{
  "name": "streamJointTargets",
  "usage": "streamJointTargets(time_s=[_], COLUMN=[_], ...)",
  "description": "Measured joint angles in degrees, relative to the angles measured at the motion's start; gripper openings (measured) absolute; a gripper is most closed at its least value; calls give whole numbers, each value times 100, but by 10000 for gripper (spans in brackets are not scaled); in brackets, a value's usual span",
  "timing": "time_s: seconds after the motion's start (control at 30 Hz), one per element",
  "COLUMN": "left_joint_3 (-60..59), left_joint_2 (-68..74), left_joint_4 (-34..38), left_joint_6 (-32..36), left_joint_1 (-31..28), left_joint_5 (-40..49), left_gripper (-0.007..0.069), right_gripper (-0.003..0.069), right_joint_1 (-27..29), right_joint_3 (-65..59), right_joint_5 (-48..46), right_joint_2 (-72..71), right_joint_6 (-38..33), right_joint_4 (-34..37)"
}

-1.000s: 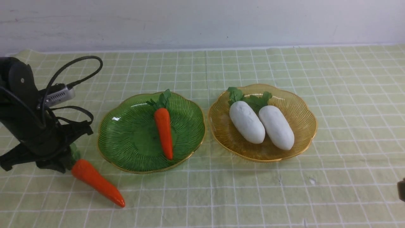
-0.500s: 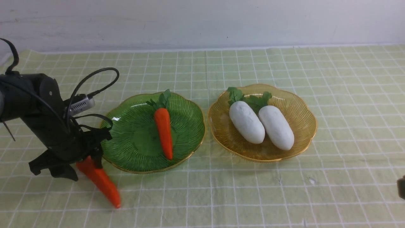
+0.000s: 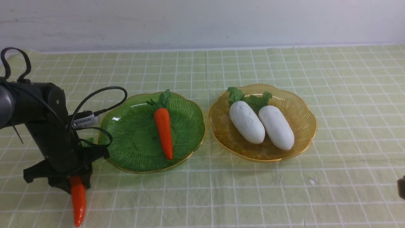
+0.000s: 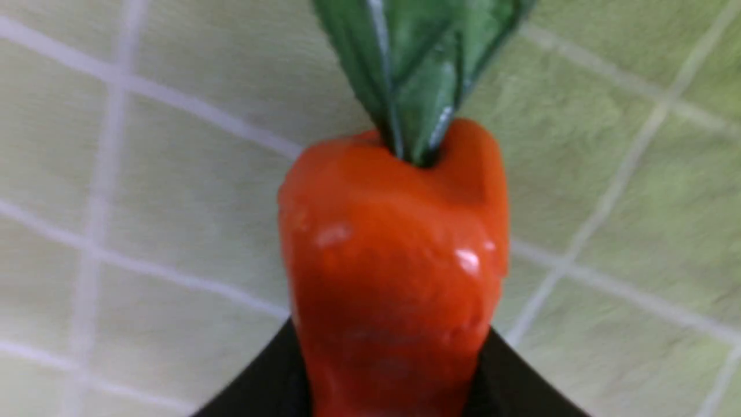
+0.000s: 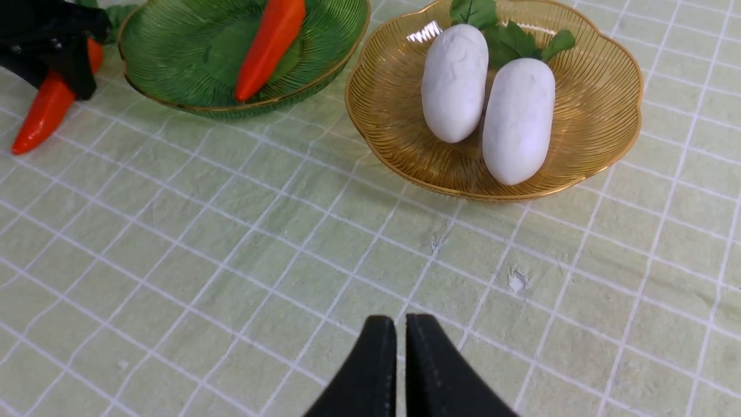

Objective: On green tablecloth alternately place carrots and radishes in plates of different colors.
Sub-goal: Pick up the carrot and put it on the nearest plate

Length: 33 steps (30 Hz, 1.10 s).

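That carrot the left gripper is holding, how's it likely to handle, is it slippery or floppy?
The held carrot looks glossy, with bright highlights, so it is probably slippery. It lies unbent on the table, point toward the front, in the left gripper, so it seems stiff. Round and tapered, it would likely roll in a curve once let go.

left plate holds carrot; right plate, two radishes side by side; second carrot left of both.

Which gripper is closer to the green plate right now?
Left. The left gripper, holding a carrot, hangs just beside the green plate; right gripper is far off at front right.
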<state>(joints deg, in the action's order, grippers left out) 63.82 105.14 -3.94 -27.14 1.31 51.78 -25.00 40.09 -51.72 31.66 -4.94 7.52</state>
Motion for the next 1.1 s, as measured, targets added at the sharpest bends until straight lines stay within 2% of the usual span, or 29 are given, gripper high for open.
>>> streamJointTargets(time_s=[0.17, 0.27, 0.33, 0.47, 0.53, 0.6, 0.83, 1.1], left_joint_3=[726, 1360, 1732, 1984, 1984, 1984, 1984, 1984], left_joint_2=[-449, -559, -565, -483, -424, -183, 299, 543], left_joint_4=[-1061, -1071, -774, 168, 394, 883, 1181, 1227], left_joint_6=[32, 32, 91, 344, 387, 540, 608, 628], left_joint_1=[0, 0, 37, 295, 383, 636, 1020, 1070], left_joint_5=[980, 1475, 1528, 771, 574, -3, -679, -850], left_gripper=[238, 238, 238, 238, 238, 238, 256, 424], right_gripper=[15, 15, 15, 15, 15, 15, 15, 15], right_joint_1=[0, 0, 0, 0, 0, 0, 0, 0], right_joint_3=[0, 0, 0, 0, 0, 0, 0, 0], right_joint_5=[-18, -18, -18, -18, -18, -26, -366, -947], right_joint_2=[0, 0, 0, 0, 0, 0, -262, -1205], right_joint_6=[0, 0, 2, 2, 2, 2, 2, 145], right_joint_4=[0, 0, 0, 0, 0, 7, -40, -269])
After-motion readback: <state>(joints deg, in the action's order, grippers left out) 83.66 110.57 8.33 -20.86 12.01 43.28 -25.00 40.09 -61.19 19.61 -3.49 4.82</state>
